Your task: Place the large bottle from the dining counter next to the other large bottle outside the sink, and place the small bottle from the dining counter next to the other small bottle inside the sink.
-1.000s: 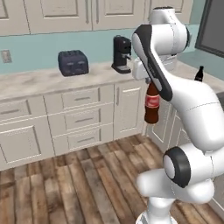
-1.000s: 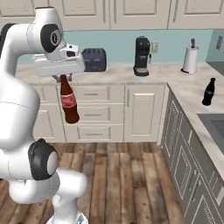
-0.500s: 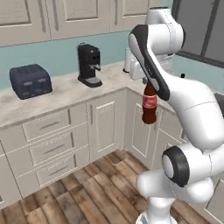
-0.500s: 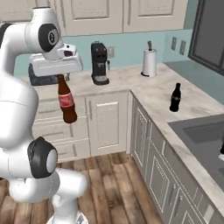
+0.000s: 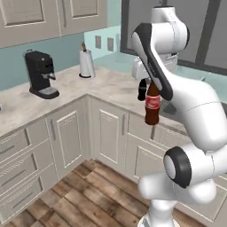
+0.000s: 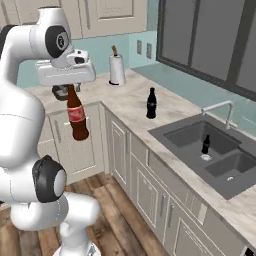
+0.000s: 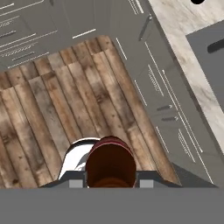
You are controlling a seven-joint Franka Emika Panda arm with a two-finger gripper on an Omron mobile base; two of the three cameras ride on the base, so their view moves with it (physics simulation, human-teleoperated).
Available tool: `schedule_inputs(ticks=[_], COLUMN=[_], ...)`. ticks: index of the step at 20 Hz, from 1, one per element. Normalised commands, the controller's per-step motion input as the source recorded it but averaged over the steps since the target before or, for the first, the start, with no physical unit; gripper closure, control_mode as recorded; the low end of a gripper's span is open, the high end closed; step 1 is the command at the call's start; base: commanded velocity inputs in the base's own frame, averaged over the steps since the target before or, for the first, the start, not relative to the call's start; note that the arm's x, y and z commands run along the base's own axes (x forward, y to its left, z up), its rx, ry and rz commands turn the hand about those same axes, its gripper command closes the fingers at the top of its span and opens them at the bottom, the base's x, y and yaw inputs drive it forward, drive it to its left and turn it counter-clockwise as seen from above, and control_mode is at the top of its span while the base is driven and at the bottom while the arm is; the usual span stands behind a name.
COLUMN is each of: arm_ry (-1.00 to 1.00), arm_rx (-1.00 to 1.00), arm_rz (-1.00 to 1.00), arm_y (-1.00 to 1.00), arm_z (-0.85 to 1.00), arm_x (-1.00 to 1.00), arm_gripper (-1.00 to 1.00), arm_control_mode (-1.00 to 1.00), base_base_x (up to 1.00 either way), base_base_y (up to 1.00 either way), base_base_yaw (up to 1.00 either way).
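The large bottle (image 6: 77,116) is brown with a red label, the sink (image 6: 186,131) dark grey, the other small bottle (image 6: 205,144) black.

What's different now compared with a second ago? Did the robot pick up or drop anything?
The base has turned toward the sink, so the whole kitchen slid across the views; the toaster left sight. Nothing was picked up or dropped: the claw still holds the large bottle by its neck, hanging upright.
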Motion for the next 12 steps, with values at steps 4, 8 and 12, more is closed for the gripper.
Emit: schedule_inputs(ticks=[4, 8, 12], arm_ry=[0.0, 0.0, 0.0], arm_rx=[0.0, 0.0, 0.0], arm_rz=[0.0, 0.0, 0.0], arm_y=[0.0, 0.0, 0.0], arm_z=[0.0, 0.0, 0.0], arm_x=[0.0, 0.0, 0.0], arm_gripper=[1.0, 1.0, 1.0], arm_control_mode=[1.0, 1.0, 1.0], base_base_x=[0.0, 0.01, 0.07], base_base_y=[0.42, 0.71, 0.7], base_base_yaw=[-0.36, -0.26, -0.1])
